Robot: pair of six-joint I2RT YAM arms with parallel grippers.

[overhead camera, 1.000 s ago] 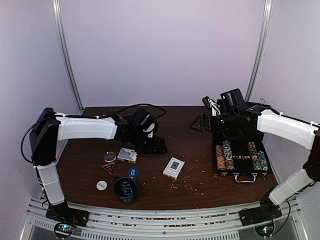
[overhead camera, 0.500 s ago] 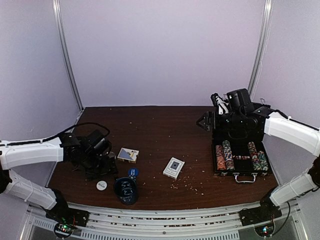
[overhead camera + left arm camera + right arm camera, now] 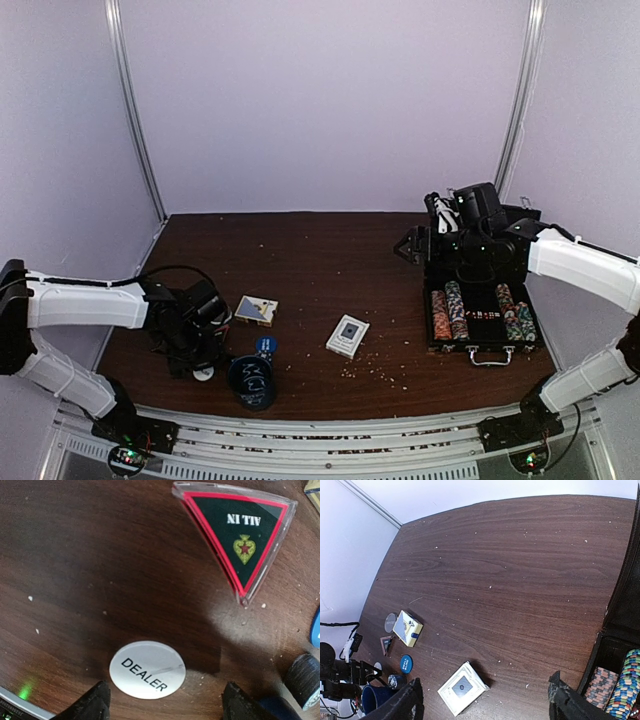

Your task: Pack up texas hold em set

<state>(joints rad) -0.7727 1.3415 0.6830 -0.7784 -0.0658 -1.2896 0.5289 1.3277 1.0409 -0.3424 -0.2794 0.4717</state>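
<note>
Texas hold em set's black rectangular case (image 3: 482, 346) with silver corners lies open at the right near side of the brown table (image 3: 330, 260), with multicoloured chip rolls (image 3: 447, 310) seated inside. Not yet packed and lying loose on the table are a white boxed card deck (image 3: 347, 335), a blue-and-yellow deck (image 3: 256, 310), a round blue button (image 3: 265, 345), a short roll of black chips, a red-edged triangular "ALL IN" marker (image 3: 240, 535) and a white round "DEALER" button (image 3: 147, 670). My left gripper (image 3: 164, 705) is spread wide and empty, low over the dealer button, one finger either side. My right gripper (image 3: 487, 702) is likewise wide and empty, up beside the case lid. I judge the chips nearly done; the black roll, the decks, the buttons and closing the lid remain.
</note>
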